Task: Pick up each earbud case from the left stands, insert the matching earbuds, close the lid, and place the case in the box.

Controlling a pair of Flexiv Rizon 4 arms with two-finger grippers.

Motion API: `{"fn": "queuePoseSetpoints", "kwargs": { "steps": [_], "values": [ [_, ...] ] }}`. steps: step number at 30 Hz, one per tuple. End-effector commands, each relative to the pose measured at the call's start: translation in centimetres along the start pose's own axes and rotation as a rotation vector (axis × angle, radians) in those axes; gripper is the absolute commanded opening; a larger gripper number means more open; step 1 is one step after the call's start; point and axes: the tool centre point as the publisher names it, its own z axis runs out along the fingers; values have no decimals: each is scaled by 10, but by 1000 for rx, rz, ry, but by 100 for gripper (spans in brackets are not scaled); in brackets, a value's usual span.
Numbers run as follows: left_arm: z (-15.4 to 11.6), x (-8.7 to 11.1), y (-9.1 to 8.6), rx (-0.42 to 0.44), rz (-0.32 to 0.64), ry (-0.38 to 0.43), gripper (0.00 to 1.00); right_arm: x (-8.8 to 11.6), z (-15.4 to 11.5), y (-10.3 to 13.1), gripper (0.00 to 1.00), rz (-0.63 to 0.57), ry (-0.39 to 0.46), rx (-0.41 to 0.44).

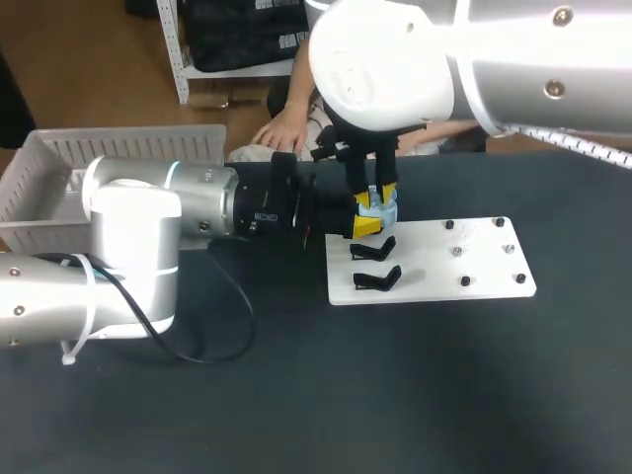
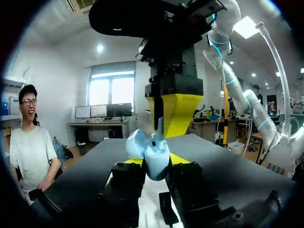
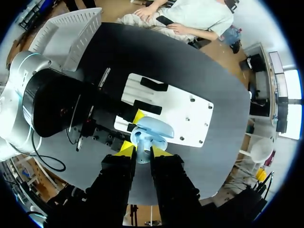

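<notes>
Left pincer was clamped on the case, one yellow tip on each side of it. Lid was open and tipped off to one side. Right pincer pointed straight down over it from above, fingers nearly together and pinched on a pale blue earbud at the case's open mouth; couldn't tell how deep the earbud sat. So the case was between the left fingers and directly under the right tips, the two pincers crossing at right angles around it. All of that hung over one end of the white board. Two black stands sat on the board just beside the left pincer's tips, clear of the case. Small pegs stood at the board's other end, well apart from both pincers. Box was back beside the left arm, behind its pincer and well apart from the case. Board and box both rested on the black table
</notes>
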Motion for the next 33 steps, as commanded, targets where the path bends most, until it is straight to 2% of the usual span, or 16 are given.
{"fn": "queuePoseSetpoints", "kwargs": {
  "steps": [1, 33],
  "values": [
    [1, 0, -2, -7, 3, 0, 0, -1, 0, 1, 0, -2, 1, 2],
    [1, 0, -2, -7, 3, 0, 0, -11, 7, 1, 0, -5, 15, 12]
  ]
}}
